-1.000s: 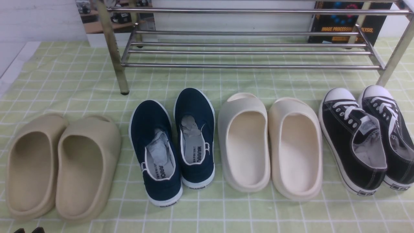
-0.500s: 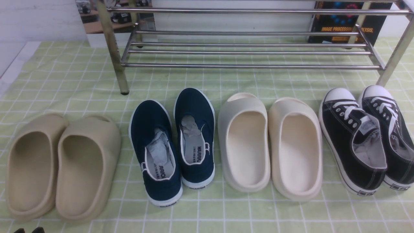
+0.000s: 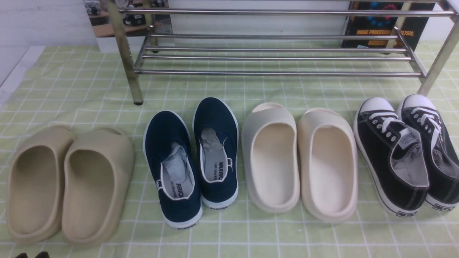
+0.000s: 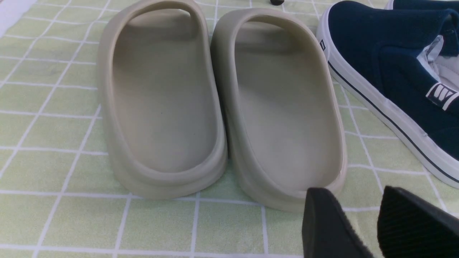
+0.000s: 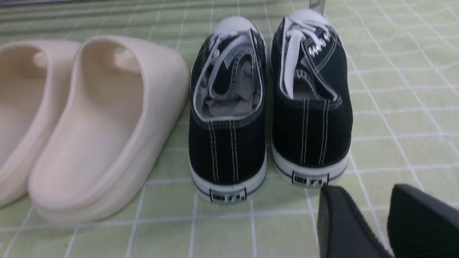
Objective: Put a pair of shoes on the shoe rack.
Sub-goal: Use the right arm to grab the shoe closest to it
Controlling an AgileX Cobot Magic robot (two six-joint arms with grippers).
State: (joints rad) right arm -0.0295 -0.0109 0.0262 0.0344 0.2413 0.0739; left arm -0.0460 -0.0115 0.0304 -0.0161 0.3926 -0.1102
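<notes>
The pair of shoes, two black canvas sneakers (image 3: 387,150) with white toe caps and laces, stands side by side on the cloth at the far right, toes toward the shoe rack (image 3: 272,73), a wide chrome rack at the back. In the right wrist view the sneakers (image 5: 227,107) show heel-on. My right gripper (image 5: 362,195) is open and empty, just behind the heel of the right-hand sneaker (image 5: 310,100), not touching it. My left gripper (image 4: 362,200) is open and empty behind the heel of a tan slipper. Only its tips show in the front view (image 3: 31,255).
From left to right on the green checked cloth (image 3: 229,229) stand tan slippers (image 3: 68,182), navy slip-ons (image 3: 193,157) and cream slippers (image 3: 301,161). The rack's front left leg (image 3: 127,57) stands behind the navy pair. A dark box (image 3: 380,25) sits behind the rack.
</notes>
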